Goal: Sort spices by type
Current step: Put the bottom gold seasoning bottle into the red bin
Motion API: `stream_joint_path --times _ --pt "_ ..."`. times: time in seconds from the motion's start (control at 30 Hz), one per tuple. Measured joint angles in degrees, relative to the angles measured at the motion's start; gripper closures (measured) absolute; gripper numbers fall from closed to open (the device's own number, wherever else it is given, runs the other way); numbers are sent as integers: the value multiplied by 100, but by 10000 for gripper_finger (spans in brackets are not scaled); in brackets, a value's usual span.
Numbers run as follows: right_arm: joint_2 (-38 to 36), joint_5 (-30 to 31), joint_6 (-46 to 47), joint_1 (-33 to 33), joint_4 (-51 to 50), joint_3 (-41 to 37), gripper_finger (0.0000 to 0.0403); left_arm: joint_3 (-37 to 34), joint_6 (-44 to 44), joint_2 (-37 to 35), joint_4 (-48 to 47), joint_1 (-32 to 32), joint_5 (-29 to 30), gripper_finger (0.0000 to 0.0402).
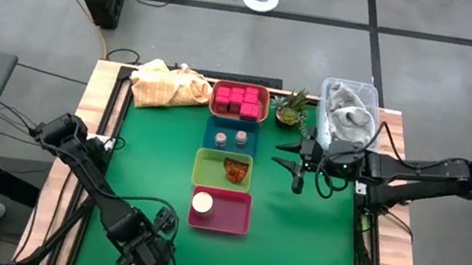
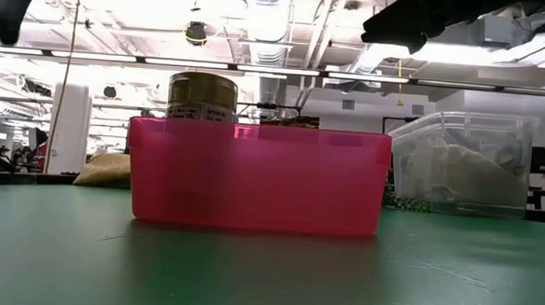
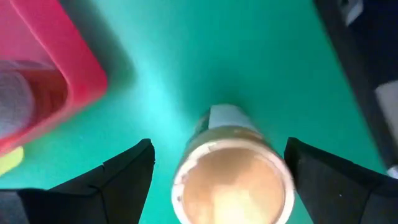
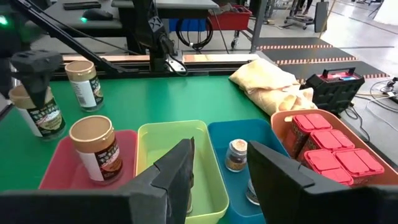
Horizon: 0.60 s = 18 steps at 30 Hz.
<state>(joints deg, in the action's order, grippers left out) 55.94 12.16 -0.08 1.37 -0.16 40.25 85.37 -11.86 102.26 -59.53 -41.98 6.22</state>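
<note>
Tan-topped jar (image 3: 231, 177) stands upright on the green table (image 3: 249, 56), centred between the left gripper's (image 3: 219, 174) spread fingers (image 3: 118, 177). Neither finger touches it; the gripper is open.

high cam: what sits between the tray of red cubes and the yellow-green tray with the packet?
The blue tray, with two grey shaker jars in it. The high view shows this; the right wrist view shows the same row.

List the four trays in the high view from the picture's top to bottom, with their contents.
Red tray with pink-red cubes → blue tray with grey shaker jars → yellow-green tray with crinkly packet → pink tray with tan-topped jar.
</note>
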Motion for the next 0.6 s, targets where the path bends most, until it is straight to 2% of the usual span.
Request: stream_joint_path --times 0.4,0.6 --pt "0 1 -41 0 -2 0 220 -787 185 0 307 42 -190 61" --pt "0 0 -39 0 -1 0 220 -862 134 0 599 116 -196 104"
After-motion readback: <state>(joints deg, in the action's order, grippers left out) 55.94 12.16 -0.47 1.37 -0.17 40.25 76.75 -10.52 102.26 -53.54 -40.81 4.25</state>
